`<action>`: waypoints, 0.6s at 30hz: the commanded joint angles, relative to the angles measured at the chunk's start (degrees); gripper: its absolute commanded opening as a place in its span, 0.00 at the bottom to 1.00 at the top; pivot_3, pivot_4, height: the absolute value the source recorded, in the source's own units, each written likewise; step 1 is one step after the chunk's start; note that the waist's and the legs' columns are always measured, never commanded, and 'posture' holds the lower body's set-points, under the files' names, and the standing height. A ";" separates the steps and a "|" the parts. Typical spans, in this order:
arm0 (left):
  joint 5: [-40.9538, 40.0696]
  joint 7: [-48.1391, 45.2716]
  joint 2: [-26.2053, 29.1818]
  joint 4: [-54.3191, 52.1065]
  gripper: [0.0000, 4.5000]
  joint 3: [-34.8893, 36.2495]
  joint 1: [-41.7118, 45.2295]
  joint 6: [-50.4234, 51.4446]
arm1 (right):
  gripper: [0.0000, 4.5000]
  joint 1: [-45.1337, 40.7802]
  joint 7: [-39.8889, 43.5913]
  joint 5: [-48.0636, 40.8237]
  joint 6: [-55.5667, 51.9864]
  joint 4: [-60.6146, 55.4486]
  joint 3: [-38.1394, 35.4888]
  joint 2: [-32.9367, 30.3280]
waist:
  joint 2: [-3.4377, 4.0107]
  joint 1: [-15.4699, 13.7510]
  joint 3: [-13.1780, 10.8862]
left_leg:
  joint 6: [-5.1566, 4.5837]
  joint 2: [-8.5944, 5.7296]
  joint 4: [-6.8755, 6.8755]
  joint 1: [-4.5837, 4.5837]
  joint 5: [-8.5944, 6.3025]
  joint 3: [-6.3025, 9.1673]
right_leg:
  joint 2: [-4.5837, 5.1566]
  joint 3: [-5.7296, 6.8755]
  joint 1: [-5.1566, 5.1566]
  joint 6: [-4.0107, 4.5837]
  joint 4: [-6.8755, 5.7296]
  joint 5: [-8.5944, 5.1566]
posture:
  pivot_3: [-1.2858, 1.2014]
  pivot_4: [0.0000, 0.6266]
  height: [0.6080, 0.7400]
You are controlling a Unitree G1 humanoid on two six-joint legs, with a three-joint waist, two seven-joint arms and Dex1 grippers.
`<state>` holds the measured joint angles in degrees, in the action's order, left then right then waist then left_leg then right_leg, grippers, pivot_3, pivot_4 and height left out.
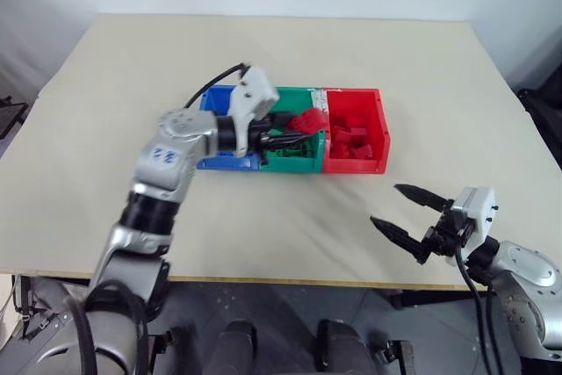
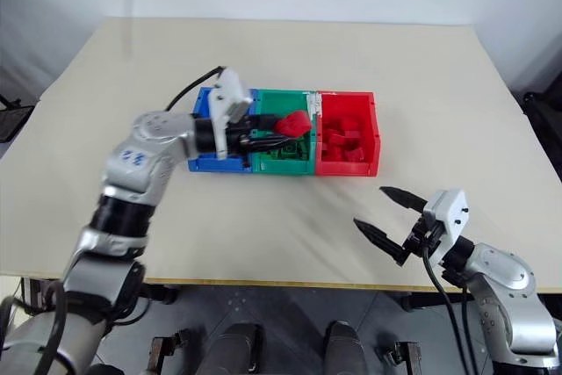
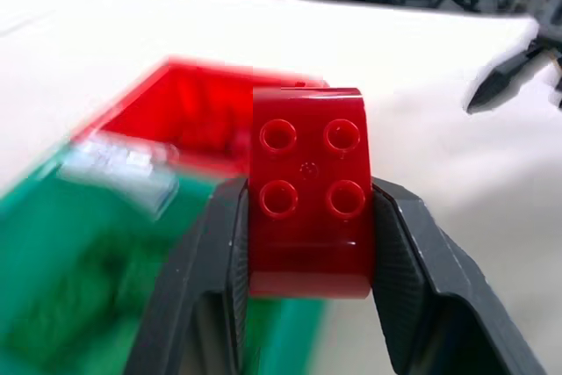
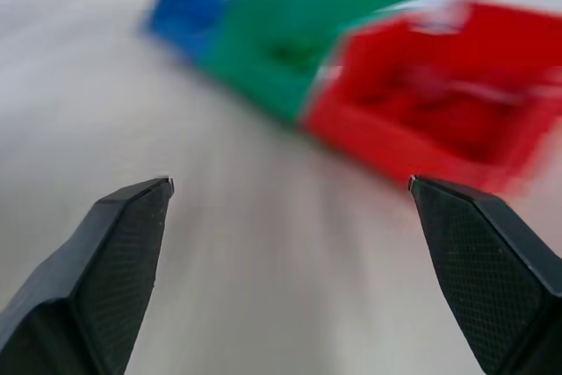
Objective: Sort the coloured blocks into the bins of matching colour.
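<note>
My left gripper (image 1: 299, 132) is shut on a red block (image 1: 309, 120) with a curved top and four studs (image 3: 307, 204). It holds the block in the air above the green bin (image 1: 297, 94), close to the wall shared with the red bin (image 1: 356, 165). Several red blocks (image 1: 349, 136) lie in the red bin. The blue bin (image 1: 226, 162) is the left one of the joined row and is partly hidden by my left wrist. My right gripper (image 1: 385, 204) hangs open over bare table near the front right, its fingers pointing toward the bins (image 4: 413, 103) with nothing between them.
The bins stand in the middle of a beige table (image 1: 263, 50). Its front edge (image 1: 290, 280) runs just below my right gripper. A black cable (image 1: 211, 83) loops up from my left wrist over the blue bin.
</note>
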<state>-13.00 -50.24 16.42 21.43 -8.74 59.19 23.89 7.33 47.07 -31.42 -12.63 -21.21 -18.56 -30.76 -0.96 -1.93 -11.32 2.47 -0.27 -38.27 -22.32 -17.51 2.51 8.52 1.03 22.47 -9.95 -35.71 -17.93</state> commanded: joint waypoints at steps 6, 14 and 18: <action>8.54 7.75 -12.13 37.03 0.33 -0.35 16.82 -24.17 | 1.00 9.34 -10.79 2.80 1.41 -11.67 -2.47 4.56 | 0.01 0.83 0.00 | -0.04 0.01 0.29 0.04 -0.02 -0.18 | -0.02 -0.09 0.08 -0.06 0.20 0.03 | 0.52 0.24 1.00; 9.55 7.03 -12.43 43.56 0.76 2.87 17.81 -30.84 | 1.00 8.64 -11.99 2.52 0.14 -13.25 0.26 4.24 | 0.01 0.57 0.00 | -0.05 0.00 0.24 0.02 -0.02 -0.22 | -0.01 -0.11 0.09 -0.08 0.17 0.04 | 0.52 0.24 1.00; 7.96 2.63 -8.73 36.68 0.99 4.98 13.95 -32.91 | 1.00 4.02 -8.40 1.62 -0.78 -10.36 2.30 1.34 | 0.01 0.73 0.00 | -0.05 0.00 0.22 0.03 -0.02 -0.22 | -0.01 -0.12 0.08 -0.10 0.17 0.05 | 0.52 0.24 1.00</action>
<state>-3.59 -45.54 5.96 63.11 -5.12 74.18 -7.28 12.33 36.80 -28.51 -13.05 -32.11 -16.54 -28.22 -0.95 -1.19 -11.32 2.41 -0.26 -38.04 -22.28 -17.53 2.29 8.51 0.92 22.55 -10.05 -35.55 -17.88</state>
